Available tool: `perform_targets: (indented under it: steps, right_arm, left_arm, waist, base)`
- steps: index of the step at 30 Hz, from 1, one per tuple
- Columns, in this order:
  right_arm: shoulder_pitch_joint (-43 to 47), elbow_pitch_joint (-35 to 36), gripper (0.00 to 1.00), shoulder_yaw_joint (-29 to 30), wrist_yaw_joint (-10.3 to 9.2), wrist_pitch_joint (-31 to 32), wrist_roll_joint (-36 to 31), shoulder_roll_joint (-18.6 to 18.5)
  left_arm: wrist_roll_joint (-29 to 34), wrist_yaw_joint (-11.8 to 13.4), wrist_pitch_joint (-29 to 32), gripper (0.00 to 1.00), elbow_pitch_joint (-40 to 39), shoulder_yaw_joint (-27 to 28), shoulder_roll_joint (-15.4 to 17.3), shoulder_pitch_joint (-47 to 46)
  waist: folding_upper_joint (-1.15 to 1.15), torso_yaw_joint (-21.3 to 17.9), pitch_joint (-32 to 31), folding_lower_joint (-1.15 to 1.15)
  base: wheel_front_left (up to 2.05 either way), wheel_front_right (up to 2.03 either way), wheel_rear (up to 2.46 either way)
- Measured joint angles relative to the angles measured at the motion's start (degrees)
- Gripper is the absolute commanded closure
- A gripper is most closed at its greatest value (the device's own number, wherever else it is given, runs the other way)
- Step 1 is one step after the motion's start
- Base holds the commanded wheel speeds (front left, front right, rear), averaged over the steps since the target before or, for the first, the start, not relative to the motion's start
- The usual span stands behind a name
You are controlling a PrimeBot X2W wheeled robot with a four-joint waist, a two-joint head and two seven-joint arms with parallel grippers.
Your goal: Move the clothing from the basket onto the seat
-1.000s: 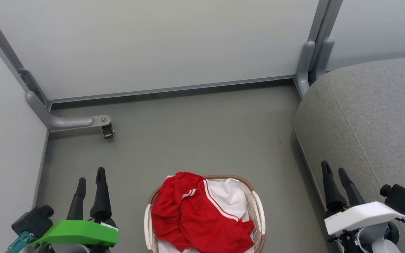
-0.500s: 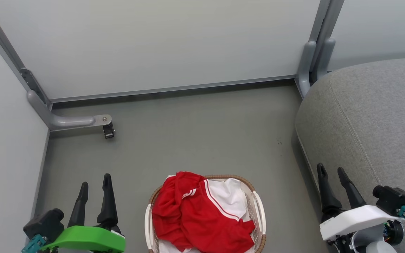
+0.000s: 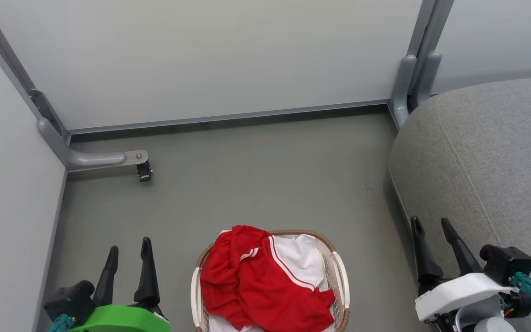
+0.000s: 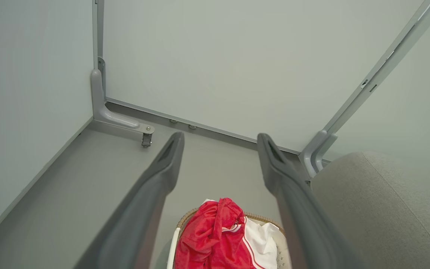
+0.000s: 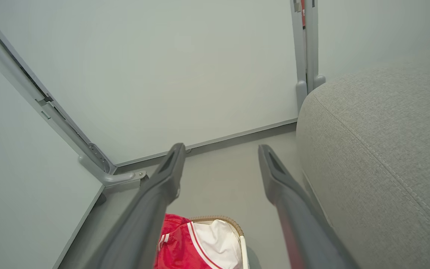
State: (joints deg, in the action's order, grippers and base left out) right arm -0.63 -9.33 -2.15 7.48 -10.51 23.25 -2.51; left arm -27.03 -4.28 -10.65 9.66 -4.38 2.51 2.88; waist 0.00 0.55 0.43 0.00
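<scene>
The clothing (image 3: 256, 281) is a bunched red heap with white stripes and a white panel, filling the basket (image 3: 340, 272) on the floor at the bottom centre. The grey seat (image 3: 486, 157) bulks at the right. My left gripper (image 3: 129, 246) stands open to the left of the basket with nothing between its fingers. My right gripper (image 3: 431, 223) is open and empty too, over the seat's edge, right of the basket. In the left wrist view the clothing (image 4: 211, 239) lies below my left gripper (image 4: 220, 139). In the right wrist view the clothing (image 5: 179, 246) shows low, under my right gripper (image 5: 220, 149), with the seat (image 5: 379, 157) alongside.
Pale partition panels close off the back and left. A grey metal foot with a caster (image 3: 143, 171) juts from the left corner onto the floor, and grey upright posts (image 3: 410, 78) stand by the seat's far corner. Bare grey floor (image 3: 265, 175) lies beyond the basket.
Both grippers have drawn down and back toward the bottom of the head view, the right one also shifting left. They stay open. The basket and clothing have not moved.
</scene>
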Motion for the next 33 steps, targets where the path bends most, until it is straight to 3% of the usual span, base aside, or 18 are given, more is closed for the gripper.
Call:
perform_targets:
  steps: [33]
  right_arm:
    - [0.4, -0.7, 0.00, -1.6, 0.01, -3.8, -14.8, -0.2]
  left_arm:
    - [11.2, 0.5, -3.6, 0.00, 3.5, -1.6, 0.1, 0.3]
  waist:
    - [0.00, 0.3, 0.4, 0.00]
  base:
    - [0.00, 0.00, 0.00]
